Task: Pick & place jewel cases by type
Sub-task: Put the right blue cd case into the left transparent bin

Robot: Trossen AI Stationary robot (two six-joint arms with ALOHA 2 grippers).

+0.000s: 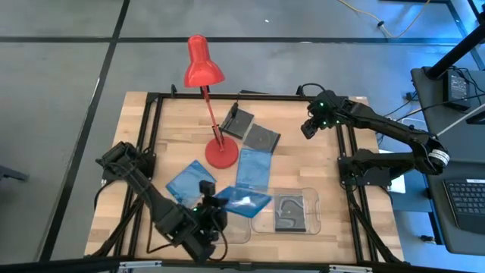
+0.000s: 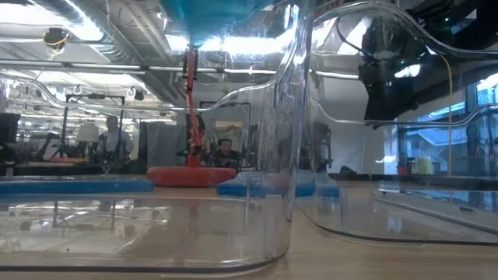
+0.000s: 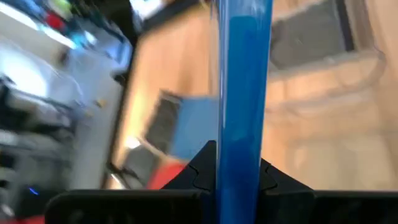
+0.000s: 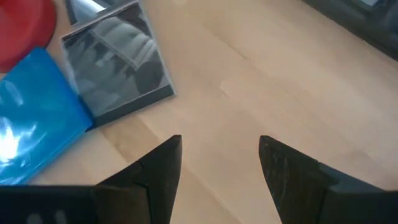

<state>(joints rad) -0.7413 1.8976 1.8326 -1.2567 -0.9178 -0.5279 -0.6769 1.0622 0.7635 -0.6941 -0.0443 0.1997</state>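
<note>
Both arms are dark, nearly black, built of chunky jointed segments with black cables along them. The right arm [image 1: 379, 129] wears a white band near its base and shows small green lights beside its pincer [image 1: 308, 129], whose two fingers [image 4: 155, 174] are matte black wedges.

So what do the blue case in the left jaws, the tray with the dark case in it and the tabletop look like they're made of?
Blue case: translucent glossy plastic, probably; light glints off it, and its edge glows blue in the left wrist view.
Tray: clear, smooth plastic; the wood shows through its rim.
Tabletop: pale wood, matte, with visible plank seams and grain.
</note>
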